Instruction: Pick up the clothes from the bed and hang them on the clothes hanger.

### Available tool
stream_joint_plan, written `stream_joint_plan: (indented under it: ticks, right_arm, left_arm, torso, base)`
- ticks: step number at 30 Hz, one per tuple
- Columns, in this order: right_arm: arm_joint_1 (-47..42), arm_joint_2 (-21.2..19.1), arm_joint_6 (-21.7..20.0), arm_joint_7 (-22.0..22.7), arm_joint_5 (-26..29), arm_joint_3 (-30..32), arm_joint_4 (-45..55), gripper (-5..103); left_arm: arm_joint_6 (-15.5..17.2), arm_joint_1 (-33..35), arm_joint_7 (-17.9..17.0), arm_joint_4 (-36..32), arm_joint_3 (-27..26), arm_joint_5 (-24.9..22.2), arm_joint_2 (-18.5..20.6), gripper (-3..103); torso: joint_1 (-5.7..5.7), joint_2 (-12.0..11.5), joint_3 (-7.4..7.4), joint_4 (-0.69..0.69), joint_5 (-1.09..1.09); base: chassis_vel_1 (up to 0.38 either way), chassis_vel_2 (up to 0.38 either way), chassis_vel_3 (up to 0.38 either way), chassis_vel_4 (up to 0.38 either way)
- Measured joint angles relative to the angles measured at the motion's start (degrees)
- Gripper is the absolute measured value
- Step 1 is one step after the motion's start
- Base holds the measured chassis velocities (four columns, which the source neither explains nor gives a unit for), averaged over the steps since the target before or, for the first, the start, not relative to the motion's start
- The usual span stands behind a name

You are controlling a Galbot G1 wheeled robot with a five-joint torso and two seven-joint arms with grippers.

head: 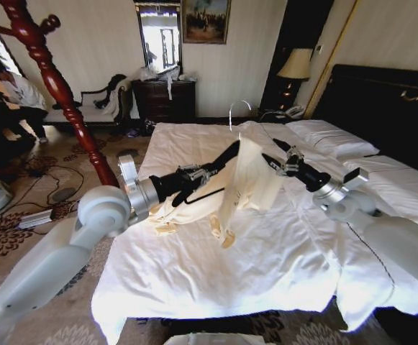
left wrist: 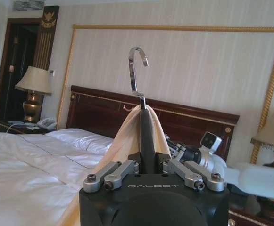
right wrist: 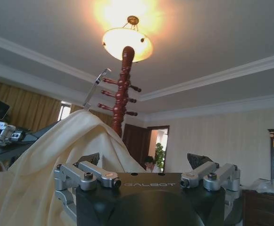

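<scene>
Above the wide white-duveted bed [head: 216, 273], left gripper [head: 226, 159] fingers clamp the thin black silver-hooked hanger [left wrist: 144, 136], draped in the cream long-sleeved shirt [head: 248, 180]. Right gripper [head: 272, 159] fingers apart beside it; fingertips visible.

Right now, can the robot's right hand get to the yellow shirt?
Probably yes: the right hand is already right at the shirt draped on the hanger, with nothing between them. The left hand grips the hanger.

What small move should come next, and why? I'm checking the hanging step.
Probably the right gripper should tug the cream shirt down over the black hanger, which the left gripper holds upright: the cloth drapes unevenly over it.
</scene>
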Motion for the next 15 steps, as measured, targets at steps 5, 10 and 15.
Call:
stream_joint_plan:
  ticks: [5, 10, 15]
  right_arm:
    - [-0.04, -1.45, -0.24, -5.66, -0.29, -0.39, -0.28, 100]
    - [-0.40, -3.23, -2.17, -12.32, -0.18, -0.72, -0.32, 100]
    - [-0.49, -4.65, -3.79, -17.94, -0.05, -1.49, -0.37, 100]
  left_arm:
    - [0.00, 0.83, 0.28, -1.53, -0.98, -0.02, 1.52, 16]
    - [-0.03, 1.38, 0.31, -2.29, -1.46, 0.01, 1.80, 16]
    - [-0.02, 2.48, 0.37, -3.19, -1.33, 0.57, 1.64, 15]
  torso:
    - [0.00, 0.00, 0.00, -0.04, 0.00]
    - [0.00, 0.00, 0.00, -0.03, -0.01]
    - [0.00, 0.00, 0.00, -0.04, 0.00]
  base:
    - [0.000, 0.000, 0.000, 0.000]
    - [0.000, 0.000, 0.000, 0.000]
    - [0.000, 0.000, 0.000, 0.000]
